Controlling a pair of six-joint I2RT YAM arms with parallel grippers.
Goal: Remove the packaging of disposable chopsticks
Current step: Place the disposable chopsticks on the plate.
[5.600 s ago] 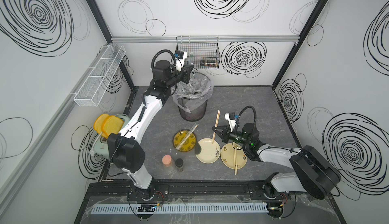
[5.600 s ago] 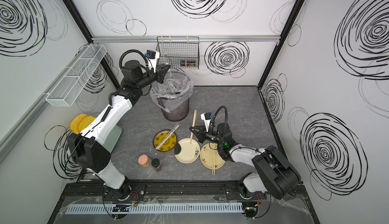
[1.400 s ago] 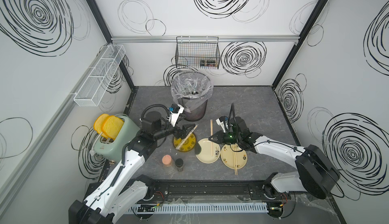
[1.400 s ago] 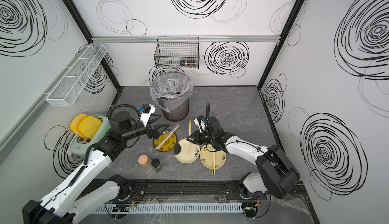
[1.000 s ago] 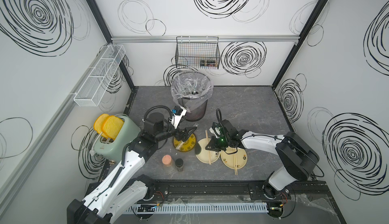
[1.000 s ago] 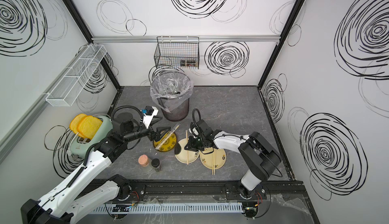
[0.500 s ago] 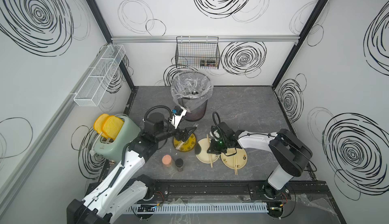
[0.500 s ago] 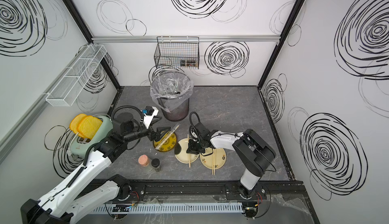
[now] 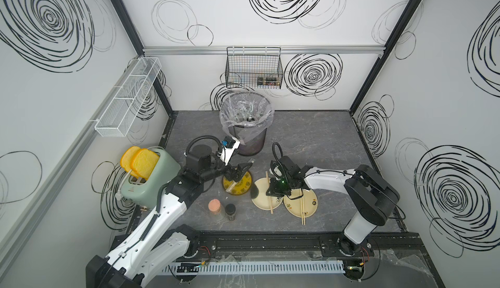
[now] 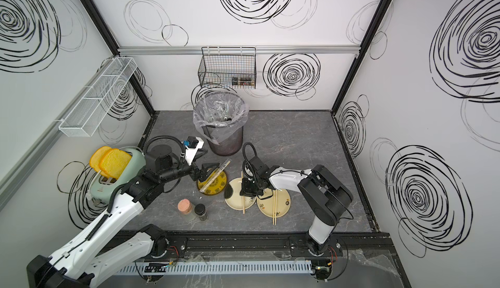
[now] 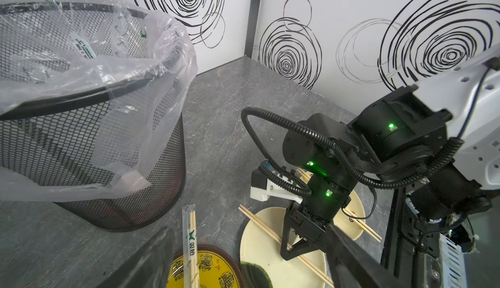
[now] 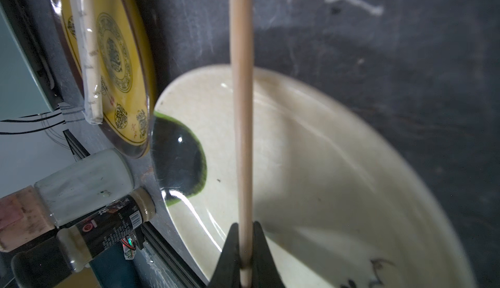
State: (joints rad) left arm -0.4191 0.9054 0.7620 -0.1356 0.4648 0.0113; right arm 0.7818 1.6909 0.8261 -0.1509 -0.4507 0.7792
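The bin (image 9: 253, 144) at the back holds spent sleeves (image 11: 84, 47). Seconds ago the left gripper (image 9: 240, 172) was up at its rim; it has since come only partway down toward the yellow plate (image 9: 244, 189), the left one of three plates in a row at the front. Meanwhile the right gripper (image 12: 245, 223) has brought a bare pair (image 9: 270, 206) down out of the air behind the plates. That pair now lies across the cream plate (image 9: 261, 202) in the middle, with both ends past the rim. The third plate (image 9: 311, 204) carries the other pair (image 9: 302, 210), also bare.

So two of the three pairs look finished, and the left gripper seems placed to start on the last.

That is the wrapped pair (image 11: 190, 242), lying slantwise across the yellow plate with its far end jutting over the rim toward the bin. Its sleeve (image 11: 187, 213) is on in full, the clear end reaching just beyond the stick tips.

The right fingers (image 12: 228, 251) are closed on the bare pair partway along while it rests on the cream plate; letting go is probably the next step. The left fingers (image 11: 146, 262) stand wide apart, still well above the wrapped pair. They hold nothing and, as far as the blur allows, touch nothing.
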